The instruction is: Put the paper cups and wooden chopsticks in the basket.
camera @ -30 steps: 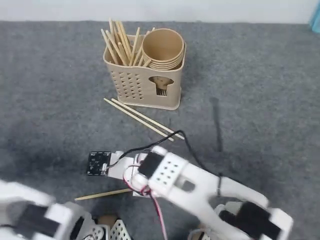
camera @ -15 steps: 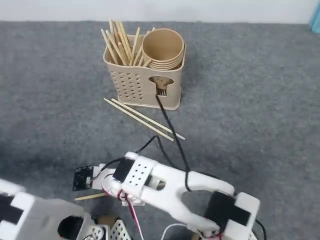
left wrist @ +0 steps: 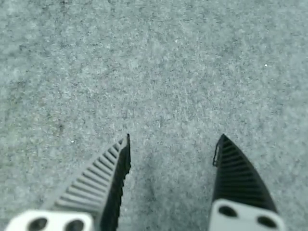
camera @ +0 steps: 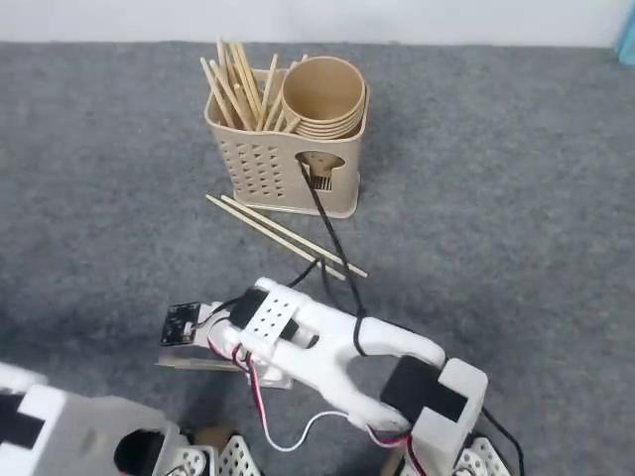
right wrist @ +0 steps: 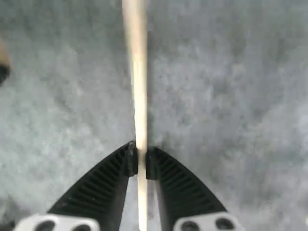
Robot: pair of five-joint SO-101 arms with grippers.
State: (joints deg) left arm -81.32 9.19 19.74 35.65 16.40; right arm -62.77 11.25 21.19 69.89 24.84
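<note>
Most of the job looks done: in the high view the basket (camera: 268, 169) stands at 12 o'clock on the grey desk (camera: 516, 198), with the stacked paper cups (camera: 322, 94) nested in its 3 o'clock side and a bundle of wooden chopsticks (camera: 233, 84) standing upright in its 9 o'clock side. No cup is seen outside it. What seems left is three sticks. A loose pair (camera: 283, 236) lies side by side on the desk just to the 6 o'clock side of the basket, running aslant toward 4 o'clock. A single chopstick (right wrist: 136, 72) sits low at about 7 o'clock, well apart from the basket, and the right gripper (right wrist: 138, 161) is clamped on it; whether it is off the desk I cannot tell. The left gripper (left wrist: 174, 139) hangs spread wide over bare desk, holding nothing.
</note>
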